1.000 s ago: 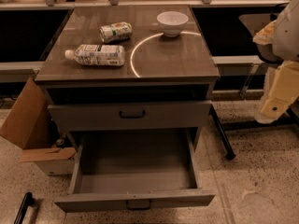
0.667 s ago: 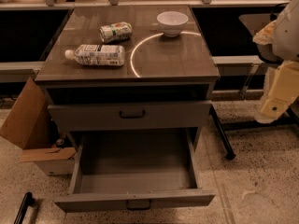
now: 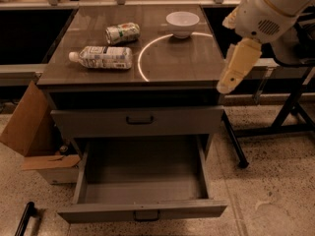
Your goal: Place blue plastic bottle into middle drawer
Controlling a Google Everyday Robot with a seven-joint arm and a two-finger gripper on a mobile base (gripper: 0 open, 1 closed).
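Observation:
The blue plastic bottle is clear with a white cap and a pale label. It lies on its side on the left of the cabinet top, cap pointing left. The middle drawer is pulled out below, deep, grey and empty inside. My gripper hangs on the cream arm at the cabinet's right edge, above top level and well to the right of the bottle. It holds nothing that I can see.
A crushed green-white can lies behind the bottle. A white bowl stands at the back right. The upper drawer is closed. A cardboard box sits on the floor at the left, and black stand legs at the right.
My arm and gripper have moved left, from beside the cabinet to its right edge. The bottle, can, bowl and drawers have not moved.

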